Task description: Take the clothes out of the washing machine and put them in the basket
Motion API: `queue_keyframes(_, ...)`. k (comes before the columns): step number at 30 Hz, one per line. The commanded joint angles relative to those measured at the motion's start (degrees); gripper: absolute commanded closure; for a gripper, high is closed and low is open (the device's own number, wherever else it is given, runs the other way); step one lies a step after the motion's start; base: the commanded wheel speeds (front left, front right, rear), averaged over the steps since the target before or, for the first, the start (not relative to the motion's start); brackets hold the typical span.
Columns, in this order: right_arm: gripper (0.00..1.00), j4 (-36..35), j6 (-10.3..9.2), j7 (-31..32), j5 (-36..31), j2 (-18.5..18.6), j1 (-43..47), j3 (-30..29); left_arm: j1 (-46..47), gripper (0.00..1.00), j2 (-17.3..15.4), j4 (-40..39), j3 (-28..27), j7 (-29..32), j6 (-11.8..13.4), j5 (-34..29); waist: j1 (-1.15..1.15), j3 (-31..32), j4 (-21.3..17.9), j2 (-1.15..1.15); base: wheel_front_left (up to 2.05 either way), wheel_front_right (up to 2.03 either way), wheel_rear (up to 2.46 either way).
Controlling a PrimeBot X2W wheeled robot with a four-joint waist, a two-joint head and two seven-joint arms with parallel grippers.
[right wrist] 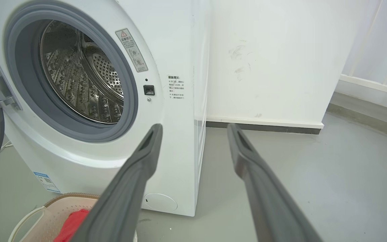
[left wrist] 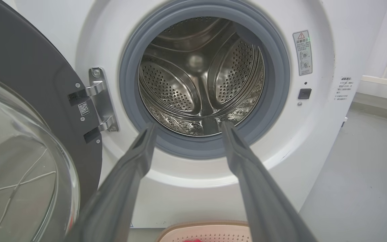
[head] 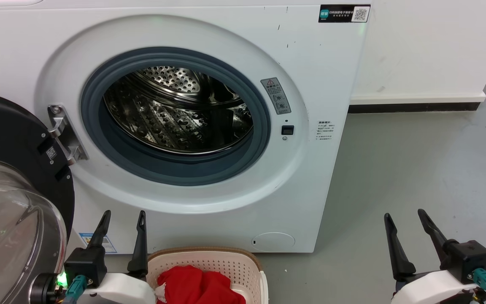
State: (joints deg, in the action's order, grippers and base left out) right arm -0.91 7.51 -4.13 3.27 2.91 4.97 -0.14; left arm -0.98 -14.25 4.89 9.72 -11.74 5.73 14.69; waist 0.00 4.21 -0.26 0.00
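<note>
The white washing machine [head: 310, 63] stands with its black-rimmed glass door [head: 11, 202] swung open to the left. Its steel drum [head: 179, 109] shows bare metal, also in the left wrist view [left wrist: 200, 74]. The red clothes [head: 196, 287] lie inside the cream basket [head: 209, 257] on the floor below the porthole; a red edge shows in the right wrist view [right wrist: 71, 225]. My left gripper [head: 124, 217] is open, just left of the basket. Out to the right, over the floor, my right gripper [head: 404, 215] is open with nothing between its fingers.
Grey floor [head: 416, 169] spreads to the right of the machine, up to a white wall with a dark skirting [head: 411, 107]. The open door crowds the left side beside my left arm.
</note>
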Motion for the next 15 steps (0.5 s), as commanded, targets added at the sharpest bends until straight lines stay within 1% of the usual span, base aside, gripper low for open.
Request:
queue_keyframes(1,0.00,-0.22,-0.04,0.14,-0.50,-0.06,1.09,-0.17,0.03,0.00,-0.23,-0.07,0.18,0.01,0.14,-0.22,0.00,0.17,0.06,0.00,0.00,0.00,0.00)
queue_keyframes(10,0.00,-0.08,-0.04,0.45,0.21,-0.06,1.79,0.19,0.68,0.00,0.22,0.93,-0.10,-1.07,0.23,0.88,0.00,0.72,0.27,0.00,0.00,0.00,0.00)
queue_keyframes(15,0.00,0.23,-0.04,0.09,0.78,-0.06,1.70,0.19,1.41,0.00,0.40,1.73,-0.56,-1.48,0.73,1.27,0.00,0.51,0.79,0.00,0.00,0.00,0.00)
